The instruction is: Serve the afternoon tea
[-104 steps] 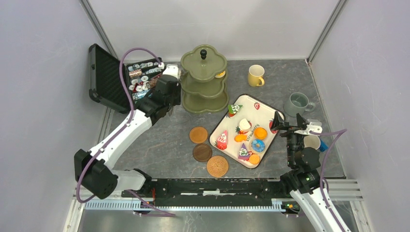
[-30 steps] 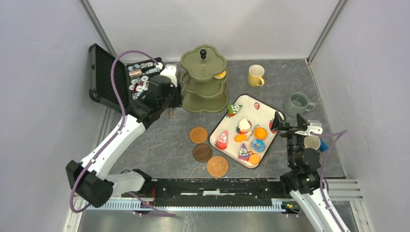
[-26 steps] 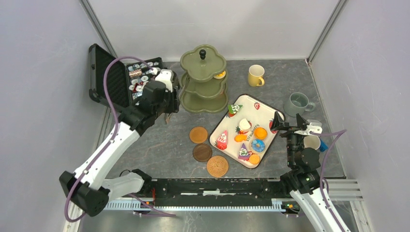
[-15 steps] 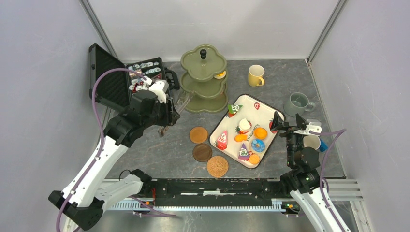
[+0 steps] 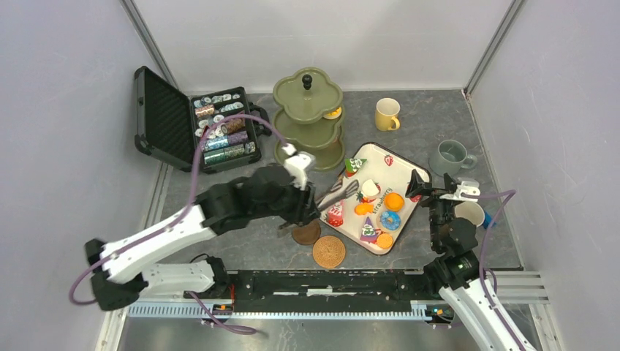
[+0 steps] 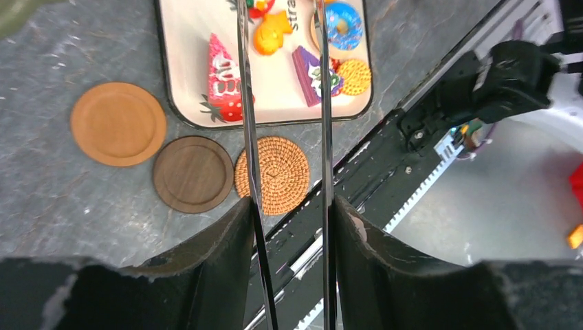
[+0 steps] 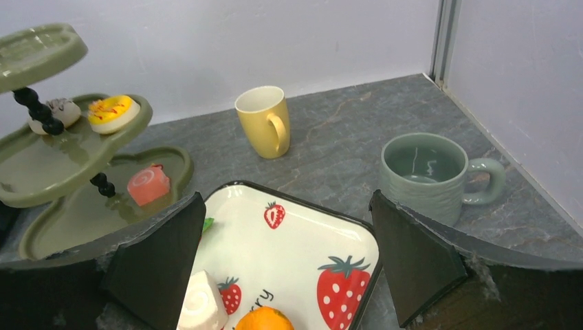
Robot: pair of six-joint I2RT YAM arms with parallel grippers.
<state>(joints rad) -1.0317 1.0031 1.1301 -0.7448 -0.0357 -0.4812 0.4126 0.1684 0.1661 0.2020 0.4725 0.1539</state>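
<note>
Left claw [image 6: 290,213] is clenched on a pair of thin metal tongs [image 6: 246,103], squeezing the two blades from outside near their back end so that they stick out ahead of the fingers like longer, finer jaws. The blades stand apart, which looks deliberate: the gap is wide enough to straddle one of the small toy cakes. They reach out over the strawberry-printed tray [image 6: 185,69], above the red strawberry slice [image 6: 221,69]. The tong tips are cut off in the wrist view, so whether they touch anything cannot be told. More cakes, a blue donut [image 6: 340,24] and orange pieces lie on the same tray. Just left of the tray sit three brown round coasters [image 6: 118,124] in a curved row, all bare, probably waiting for the mugs. The olive-green three-tier stand [image 5: 308,121] is at the back, near the tray's far corner, with a yellow-topped cake [image 7: 113,113] on its middle tier and a pink piece [image 7: 148,184] on the lowest. The yellow mug [image 5: 386,114] and grey-green mug [image 5: 450,156] stand on the table well apart from the coasters. Right claw [image 5: 436,184] is spread wide and grasps nothing, hovering at the tray's right edge. An open black case of poker chips [image 5: 212,131] lies at the back left.
</note>
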